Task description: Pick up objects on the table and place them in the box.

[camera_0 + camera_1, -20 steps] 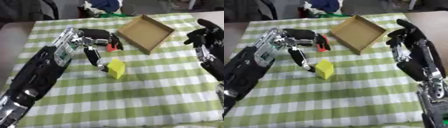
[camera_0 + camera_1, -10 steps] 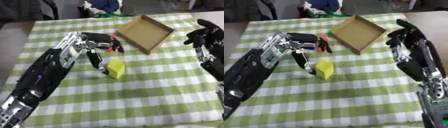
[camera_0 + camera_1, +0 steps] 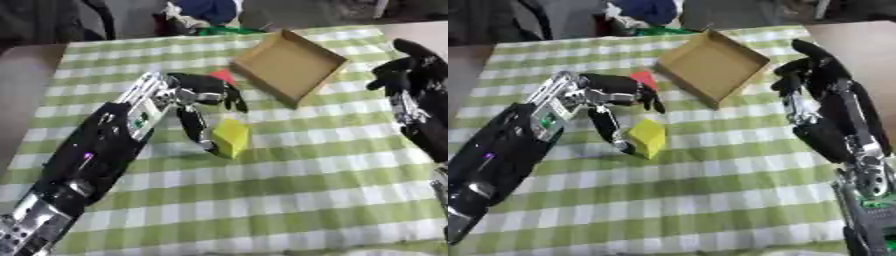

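The yellow foam-like cube (image 3: 231,137) sat on the green checked cloth (image 3: 262,200), the left hand (image 3: 199,97) spread open beside it, thumb touching. Beyond, a small red block (image 3: 222,76) and the cardboard box (image 3: 289,65). The right hand (image 3: 811,75) hung open. A nudge might have tipped the cube away.

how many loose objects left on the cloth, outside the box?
2. A yellow block beside the left robot hand, and a red piece behind that hand's fingers, partly hidden. The box looks empty.
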